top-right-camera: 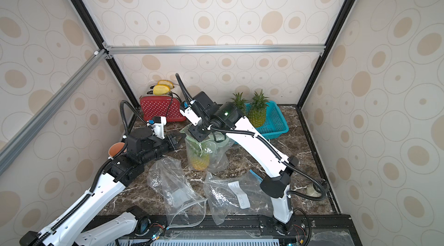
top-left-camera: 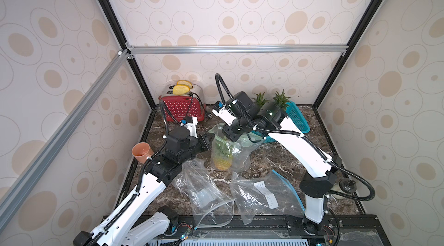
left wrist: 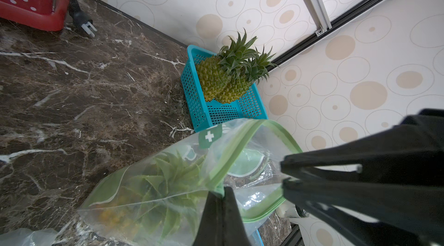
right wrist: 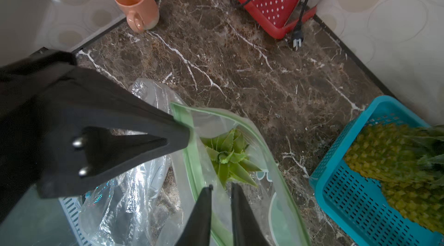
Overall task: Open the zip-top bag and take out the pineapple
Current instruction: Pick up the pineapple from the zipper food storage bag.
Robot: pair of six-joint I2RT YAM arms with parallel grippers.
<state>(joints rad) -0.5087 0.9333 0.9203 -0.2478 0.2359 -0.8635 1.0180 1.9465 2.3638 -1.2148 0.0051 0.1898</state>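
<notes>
Left wrist view gives us the best look here: the left gripper (left wrist: 222,190) is clamped tight on the green zip edge of the zip-top bag (left wrist: 115,199), right at one end of its mouth. The bag stands upright on the marble tabletop (left wrist: 72,88), roughly mid-table between the two arms. The pineapple (left wrist: 165,184) sits inside it, leafy crown up toward the mouth and yellow body down at the bottom. Both top views back that up. The mouth is partly open: in the right wrist view the two green strips stand apart and we look straight down onto the crown. The right gripper (right wrist: 221,186) is at the mouth too, across from the left one, jaws nearly together with just a thin gap and clear plastic showing in it. Honestly we can't tell if it's actually pinching the film or only sitting against it. Behind the bag, toward the back right corner, a teal basket (left wrist: 192,93) holds two more pineapples (left wrist: 216,81) side by side. There's a red toaster (top-left-camera: 180,110) at the back left, an orange mug (top-left-camera: 141,152) by the left wall, and two empty clear bags (top-left-camera: 201,184) lying nearer the front edge, just in front of the standing one.
</notes>
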